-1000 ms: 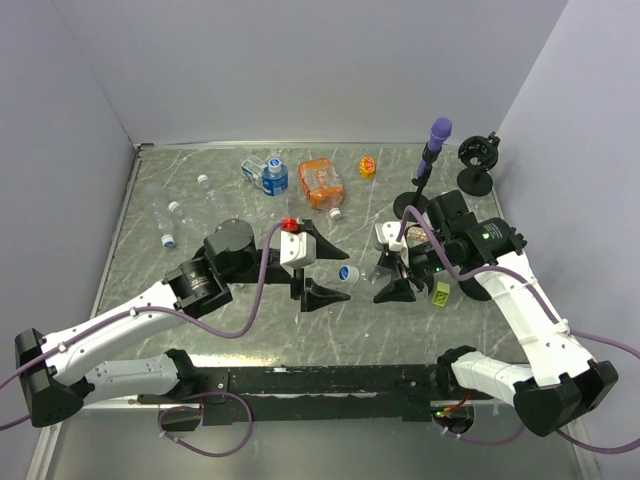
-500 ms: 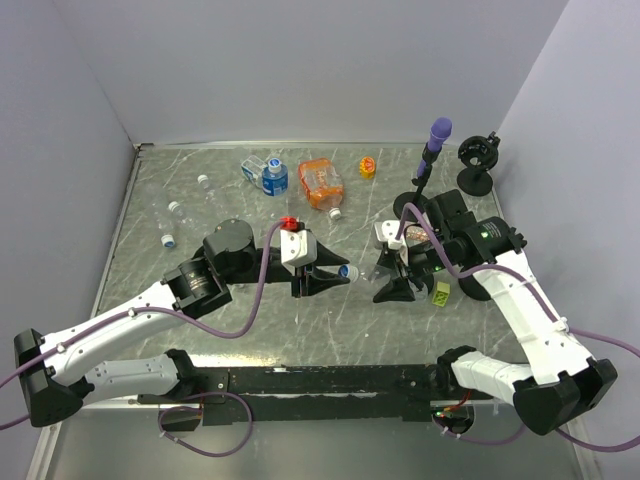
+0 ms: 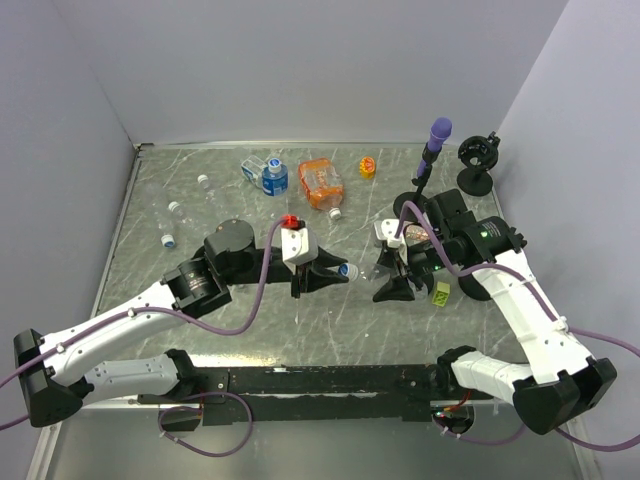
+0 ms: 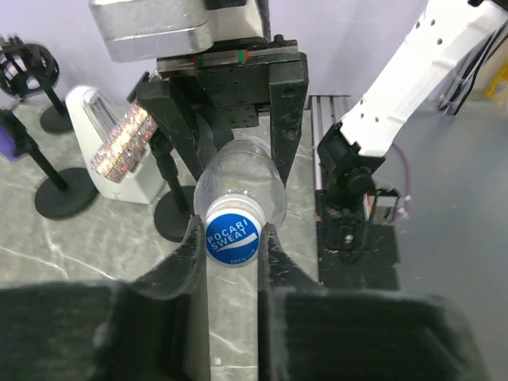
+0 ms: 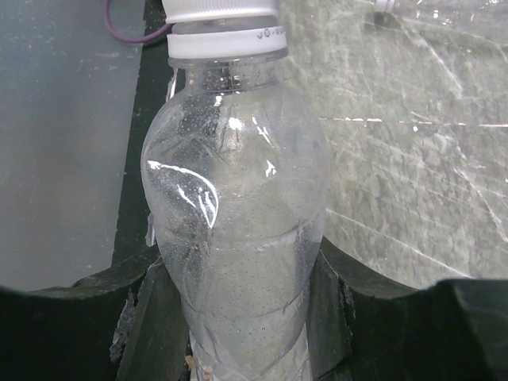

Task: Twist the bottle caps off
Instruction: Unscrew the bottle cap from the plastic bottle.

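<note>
We see the grey marbled table [image 3: 250,330] under both arms, which meet over its middle. The right gripper [image 3: 392,270] is clamped around the body of a clear bottle [image 5: 234,206]. Its two dark fingers [image 5: 159,317] press the lower sides of the bottle, which lies roughly level with its neck pointing away from that gripper toward the left one. The left gripper [image 4: 232,238] is closed on the blue-topped cap [image 4: 232,236], printed POCARI SWEAT. One curved fingertip touches each side of the cap, and the cap sits right between the tips, screwed on the bottle's neck. Beyond the left gripper and slightly to its side lies an orange bottle [image 3: 320,183], well apart from it. A purple-topped stand [image 3: 432,150] rises just behind the right gripper. A small yellow cap [image 3: 367,166] lies farther off, beyond both grippers.
</note>
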Controlling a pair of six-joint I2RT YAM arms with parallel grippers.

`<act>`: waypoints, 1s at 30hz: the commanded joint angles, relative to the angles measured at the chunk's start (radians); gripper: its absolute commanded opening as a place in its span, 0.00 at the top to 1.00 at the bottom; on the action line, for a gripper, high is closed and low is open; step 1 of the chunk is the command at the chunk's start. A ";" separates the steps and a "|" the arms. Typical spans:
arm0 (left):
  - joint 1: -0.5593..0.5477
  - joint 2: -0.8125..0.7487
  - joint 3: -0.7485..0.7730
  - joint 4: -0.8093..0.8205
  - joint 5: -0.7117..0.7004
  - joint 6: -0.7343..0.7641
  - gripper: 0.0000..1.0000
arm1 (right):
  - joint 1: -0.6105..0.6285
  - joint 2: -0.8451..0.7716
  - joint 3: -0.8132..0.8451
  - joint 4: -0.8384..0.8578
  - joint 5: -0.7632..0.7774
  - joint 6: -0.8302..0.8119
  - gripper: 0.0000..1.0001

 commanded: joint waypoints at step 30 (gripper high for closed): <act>0.092 0.120 0.264 -0.182 -0.496 -1.172 0.92 | 0.001 0.102 0.074 0.271 0.195 0.386 1.00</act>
